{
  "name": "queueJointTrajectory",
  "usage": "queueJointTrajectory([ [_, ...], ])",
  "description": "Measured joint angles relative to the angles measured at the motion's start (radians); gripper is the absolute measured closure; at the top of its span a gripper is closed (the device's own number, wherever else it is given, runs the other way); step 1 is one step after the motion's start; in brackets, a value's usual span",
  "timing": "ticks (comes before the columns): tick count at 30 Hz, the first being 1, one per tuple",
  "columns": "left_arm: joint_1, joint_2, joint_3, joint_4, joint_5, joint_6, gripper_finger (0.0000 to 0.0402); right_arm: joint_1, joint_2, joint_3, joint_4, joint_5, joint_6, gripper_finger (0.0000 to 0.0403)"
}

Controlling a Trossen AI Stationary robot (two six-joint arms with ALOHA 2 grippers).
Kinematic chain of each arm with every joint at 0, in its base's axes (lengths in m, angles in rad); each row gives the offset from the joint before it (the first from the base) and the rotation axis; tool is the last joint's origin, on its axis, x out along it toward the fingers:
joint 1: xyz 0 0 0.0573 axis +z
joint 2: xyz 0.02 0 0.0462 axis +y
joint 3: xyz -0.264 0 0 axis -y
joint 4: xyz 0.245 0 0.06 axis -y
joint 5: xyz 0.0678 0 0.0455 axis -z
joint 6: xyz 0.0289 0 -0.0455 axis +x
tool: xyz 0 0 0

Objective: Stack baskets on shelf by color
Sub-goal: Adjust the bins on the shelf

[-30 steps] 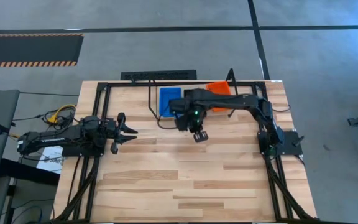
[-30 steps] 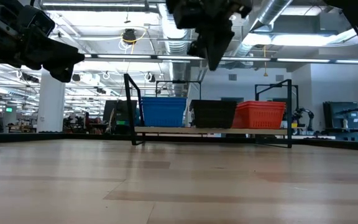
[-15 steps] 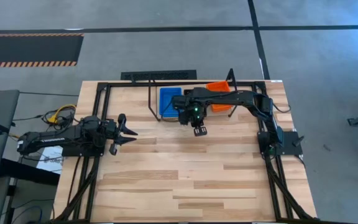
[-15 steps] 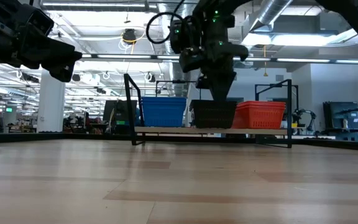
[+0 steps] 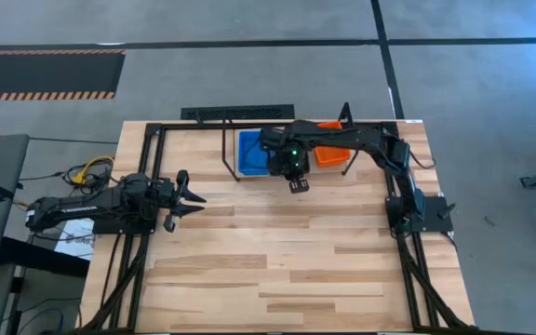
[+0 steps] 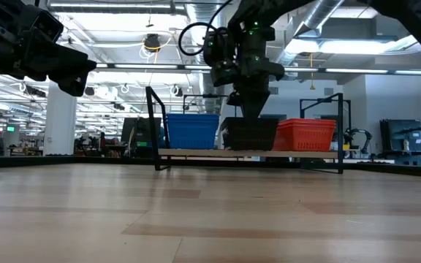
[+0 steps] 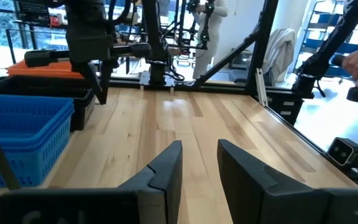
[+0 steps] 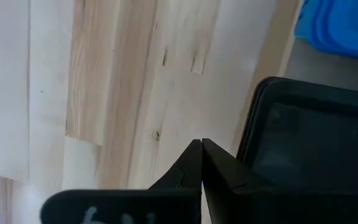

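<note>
While the right tool (image 5: 298, 183) hung clenched and empty just above the front edge of the black baskets (image 6: 249, 134), its two fingers (image 8: 194, 163) were pressed tip to tip over the pale bench (image 5: 277, 261). Beneath and behind that tool stood the shelf (image 6: 247, 153), a narrow light board framed in thin black rods with upright loops at its ends. Three stacks of shallow, slotted plastic baskets sat on it side by side: the blue baskets (image 6: 192, 131) to one side of the tool, the black directly under it, the red-orange baskets (image 6: 305, 134) to the other. The left tool (image 5: 194, 196) waited well apart over the bench's left side, its fingers (image 7: 166, 165) slightly parted, gripping nothing.
</note>
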Motion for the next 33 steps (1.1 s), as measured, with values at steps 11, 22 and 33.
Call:
queueJointTrajectory([
  [11, 0.000, 0.000, 0.000, 0.000, -0.001, -0.001, 0.0313, -0.013, -0.046, 0.000, 0.067, 0.004, -0.014, 0.0375],
  [22, 0.000, 0.000, 0.000, 0.000, -0.007, 0.000, 0.0313, -0.047, -0.227, 0.002, 0.042, 0.125, 0.010, 0.0375],
  [33, 0.000, 0.000, 0.000, 0.000, -0.001, 0.000, 0.0313, -0.162, -0.248, -0.038, -0.152, 0.152, 0.043, 0.0375],
])
